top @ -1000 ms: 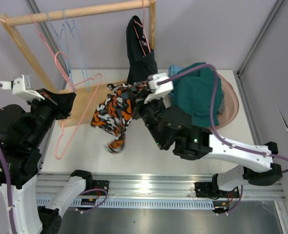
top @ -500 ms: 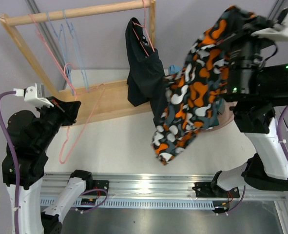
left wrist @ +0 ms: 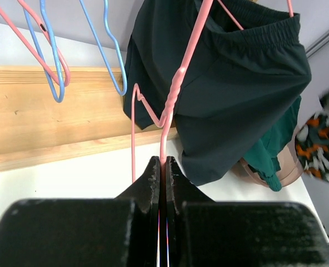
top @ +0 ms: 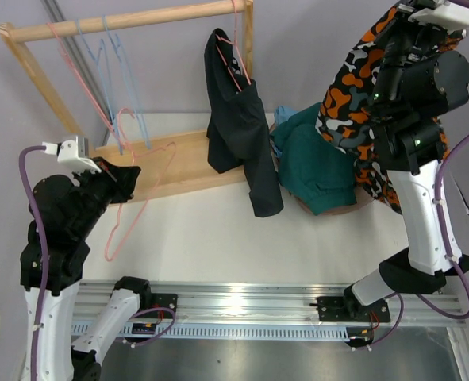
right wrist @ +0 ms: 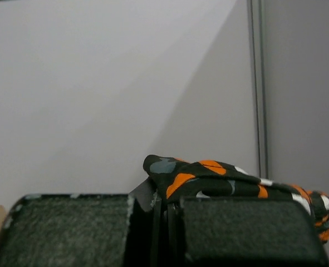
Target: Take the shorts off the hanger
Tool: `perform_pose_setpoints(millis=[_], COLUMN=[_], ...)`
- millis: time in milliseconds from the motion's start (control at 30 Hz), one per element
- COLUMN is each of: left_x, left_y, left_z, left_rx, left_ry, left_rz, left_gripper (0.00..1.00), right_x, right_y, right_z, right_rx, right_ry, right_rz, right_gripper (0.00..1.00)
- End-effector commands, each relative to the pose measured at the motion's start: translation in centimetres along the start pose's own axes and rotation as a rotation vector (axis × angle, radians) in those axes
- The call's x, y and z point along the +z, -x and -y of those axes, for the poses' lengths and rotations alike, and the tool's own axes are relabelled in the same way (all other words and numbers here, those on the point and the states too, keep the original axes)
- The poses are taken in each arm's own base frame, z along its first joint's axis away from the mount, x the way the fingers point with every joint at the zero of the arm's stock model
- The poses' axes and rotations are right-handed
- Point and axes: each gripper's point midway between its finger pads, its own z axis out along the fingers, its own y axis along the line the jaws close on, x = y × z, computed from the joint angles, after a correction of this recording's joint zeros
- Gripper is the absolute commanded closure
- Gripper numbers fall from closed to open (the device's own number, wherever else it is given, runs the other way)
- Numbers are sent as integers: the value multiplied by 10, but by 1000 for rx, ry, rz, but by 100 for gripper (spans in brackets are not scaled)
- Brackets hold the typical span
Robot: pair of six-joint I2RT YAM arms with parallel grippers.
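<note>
My right gripper (right wrist: pixel 165 203) is shut on the orange-black-white patterned shorts (right wrist: pixel 209 175). It holds them high at the far right, where they hang down (top: pixel 349 103) over the dark teal shorts (top: pixel 317 163). The black shorts (top: pixel 238 119) hang on a pink hanger on the wooden rack (top: pixel 131 20). My left gripper (left wrist: pixel 163 162) is shut on the wire of an empty pink hanger (top: pixel 143 202) in front of the rack's base. A bit of the light blue shorts (top: pixel 282 113) shows behind the teal ones. The grey shorts are hidden.
Empty blue and pink hangers (left wrist: pixel 53 55) hang at the rack's left end. A brown bowl (left wrist: pixel 253 173) holds the removed shorts at the right. The rack's wooden base (top: pixel 178 159) lies across the back of the white table.
My right arm has lifted the patterned shorts off the pink hanger and swung them up and right, over the bowl. My left gripper, still holding that hanger, has shifted slightly right.
</note>
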Motion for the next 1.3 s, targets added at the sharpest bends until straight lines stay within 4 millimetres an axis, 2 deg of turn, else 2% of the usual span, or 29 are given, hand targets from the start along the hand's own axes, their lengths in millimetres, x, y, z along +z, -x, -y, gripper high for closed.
perform_pose_setpoints(millis=[0,100,167,200,233,267,333,367,400,433,467,567,600,667,700,800,833,900,933,967,1000,1033,1067,1100,1133,1167,1200,1233,1267], left_x=[6,10,11,12,13,14,17,18,19,21,20,23,24,26,27,30,27,35,34,34,45,40,44,59,54,59,76,70,77], left_y=[7,3,2,2,2,3,2,2,3,2,4,8,10,17,19,31,42,46,56,66,66,85,88,87,106,109,108,127,128], left_z=[5,1,-1,-1,-1,-1,-2,-1,-1,-2,0,3,4,9,10,17,24,24,29,34,33,42,46,45,54,54,50,59,58], left_rx=[29,33,36,36,36,36,36,36,36,34,33,28,28,25,23,19,24,24,33,40,42,50,54,56,66,72,74,80,81], left_ry=[-39,-27,-19,-18,-18,-18,-17,-19,-17,-16,-20,-32,-33,-45,-48,-66,-80,-76,-87,-96,-90,-109,-122,-118,-135,-132,-114,-128,-124], left_rz=[39,31,33,31,31,35,27,28,27,26,31,35,35,43,42,51,74,63,81,97,79,117,112,87,126,123,96,139,135], left_gripper=[100,100,100,100,100,100,100,100,100,100,100,100,100,100,100,100,100,100,100,100,100,100,100,100,100,100,100,100,100], right_x=[12,26,32,32,27,24,17,6,0,-8,-24,-57,-83,-113,-137,-174,-191,-206,-215,-217,-219,-216,-215,-213,-214,-208,-208,-211,-207], right_y=[2,-19,-48,-60,-62,-97,-118,-146,-161,-163,-208,-265,-307,-353,-387,-438,-456,-472,-482,-485,-486,-481,-475,-468,-455,-442,-429,-419,-391], right_z=[9,24,31,32,36,34,36,39,40,47,50,66,76,87,92,105,109,109,104,101,98,95,90,88,88,86,80,82,80], right_rx=[50,52,67,75,91,84,102,105,104,121,98,101,112,105,113,107,113,120,131,132,136,135,134,134,127,126,126,107,131], right_ry=[36,7,-7,-5,-6,-6,-14,-22,-25,-43,-53,-106,-138,-180,-205,-274,-287,-282,-251,-232,-214,-199,-185,-176,-166,-153,-133,-136,-113], right_rz=[33,8,-38,-58,-60,-110,-134,-179,-205,-199,-283,-386,-467,-581,-664,-797,-845,-893,-930,-947,-958,-954,-947,-936,-934,-912,-898,-891,-840], right_gripper=[100,100,100,100,100,100,100,100,100,100,100,100,100,100,100,100,100,100,100,90,60,1,1,1,1,1,1,1,1])
